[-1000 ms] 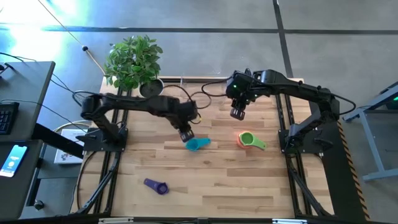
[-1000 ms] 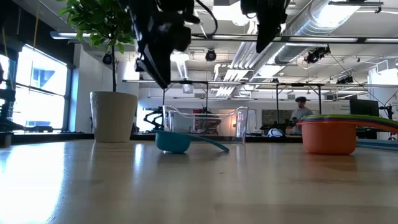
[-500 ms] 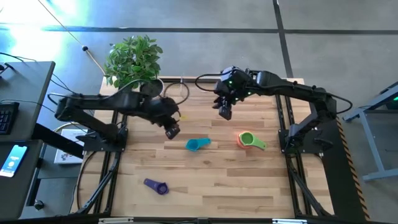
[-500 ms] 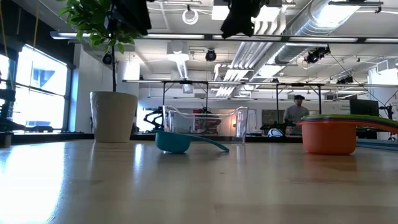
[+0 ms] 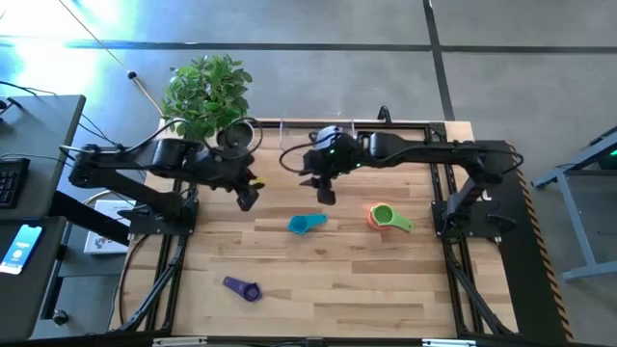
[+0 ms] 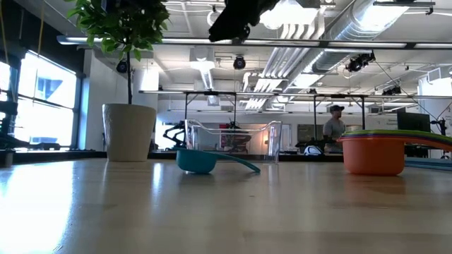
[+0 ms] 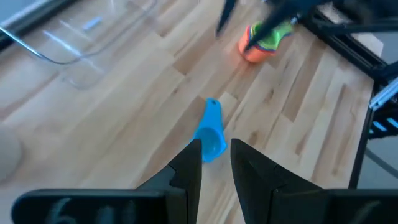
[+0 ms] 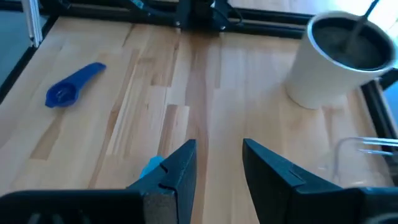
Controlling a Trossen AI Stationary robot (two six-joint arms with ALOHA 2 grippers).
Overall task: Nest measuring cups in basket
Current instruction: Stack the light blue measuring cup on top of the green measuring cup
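You are hovering the right gripper (image 5: 327, 194), empty and parted, just beyond the teal cup (image 5: 307, 224); descend and grasp it.

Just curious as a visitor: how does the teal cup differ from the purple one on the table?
The teal cup lies mid-table, below the right tool; the purple cup lies alone nearer the front edge, far from both tools. The teal cup's handle points toward the orange and green stack; the purple cup's handle points the opposite way. Both are loose, single scoop-shaped cups outside the clear basket.
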